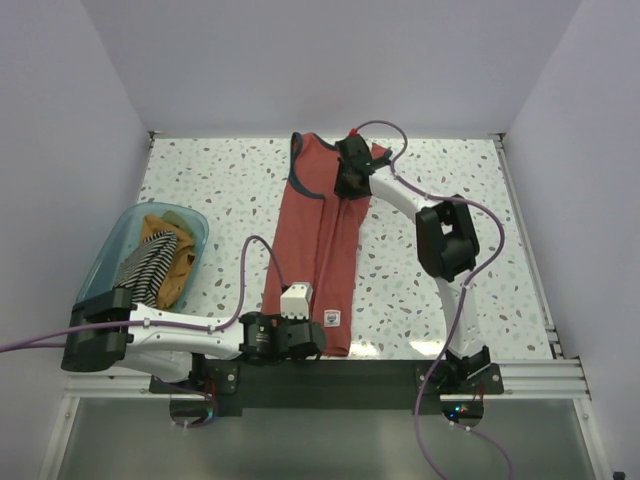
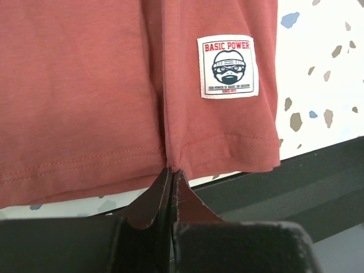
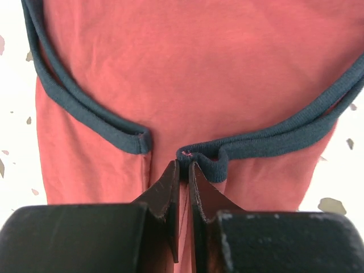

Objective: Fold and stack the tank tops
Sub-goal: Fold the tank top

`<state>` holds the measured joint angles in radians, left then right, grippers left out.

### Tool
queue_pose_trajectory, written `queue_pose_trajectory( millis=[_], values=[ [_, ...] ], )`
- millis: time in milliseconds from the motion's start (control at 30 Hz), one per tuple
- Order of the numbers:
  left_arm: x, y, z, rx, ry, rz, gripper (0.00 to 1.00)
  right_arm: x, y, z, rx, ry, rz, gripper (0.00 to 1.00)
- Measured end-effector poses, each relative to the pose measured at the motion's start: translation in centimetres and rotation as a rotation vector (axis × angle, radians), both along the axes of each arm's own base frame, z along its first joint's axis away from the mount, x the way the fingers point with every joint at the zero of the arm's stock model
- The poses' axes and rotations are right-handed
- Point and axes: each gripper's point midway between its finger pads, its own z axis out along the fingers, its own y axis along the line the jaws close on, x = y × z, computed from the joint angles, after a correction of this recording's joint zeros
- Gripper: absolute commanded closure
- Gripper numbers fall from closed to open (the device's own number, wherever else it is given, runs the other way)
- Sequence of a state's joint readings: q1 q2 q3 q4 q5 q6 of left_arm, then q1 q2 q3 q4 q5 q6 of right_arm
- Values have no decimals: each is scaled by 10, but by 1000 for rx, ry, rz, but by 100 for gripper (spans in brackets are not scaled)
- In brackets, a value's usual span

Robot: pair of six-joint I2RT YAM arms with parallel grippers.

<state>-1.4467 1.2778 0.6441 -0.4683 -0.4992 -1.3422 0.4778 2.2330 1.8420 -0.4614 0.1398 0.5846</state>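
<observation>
Mia: Where is the red tank top [image 1: 315, 240]?

Ben: Flat on the table [image 1: 450, 170]. It lies long-ways, from the near edge to the far side. The hem [image 2: 85, 165] is by the arms and the straps are far away.

Mia: What is the left gripper [image 2: 172, 170] doing?

Ben: It is squeezed shut on the hem, right at a crease, near the white patch [image 2: 227, 67]. I can't be sure if it pinches one layer or two.

Mia: And the right gripper [image 3: 183, 165]?

Ben: Shut too, pinching the navy trim [image 3: 273, 139] at the bottom of an armhole. The left arm holds the hem, the right arm the bottom of the armhole, and the top runs straight between them.

Mia: How do the arms sit?

Ben: The left arm lies low along the near edge and reaches in from the left. The right arm stretches far out, elbow high, then bends down to the bottom of the armhole.

Mia: What next?

Ben: I think both arms should finish laying the side fold lengthwise with a short move, then let go. The striped top [image 1: 150, 262] and mustard top [image 1: 158, 228] sit in the bin [image 1: 110, 250] on the left.
</observation>
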Motion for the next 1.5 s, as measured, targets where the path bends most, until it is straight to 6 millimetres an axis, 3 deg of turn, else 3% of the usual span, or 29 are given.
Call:
queue_pose_trajectory(
  millis=[400,900,1067,1233,1333,1367,1500],
  values=[
    [-3,13,-6,33,14,4,100,-3,24,-13,-17,14,37,100],
    [-6,12,-7,35,30,-13,100,-12,44,-17,-62,-1,76,95],
    [-7,12,-9,41,33,-17,100,-14,48,-16,-71,-8,89,86],
    [-7,13,-9,48,31,-29,100,-15,50,-16,-75,-10,99,82],
    [-8,13,-9,50,30,-32,100,-15,50,-16,-79,-11,104,64],
    [-8,13,-9,52,29,-34,92,-15,50,-16,-80,-11,107,55],
    [-7,14,-8,59,25,-42,63,-14,51,-15,-86,-22,121,38]
  ],
)
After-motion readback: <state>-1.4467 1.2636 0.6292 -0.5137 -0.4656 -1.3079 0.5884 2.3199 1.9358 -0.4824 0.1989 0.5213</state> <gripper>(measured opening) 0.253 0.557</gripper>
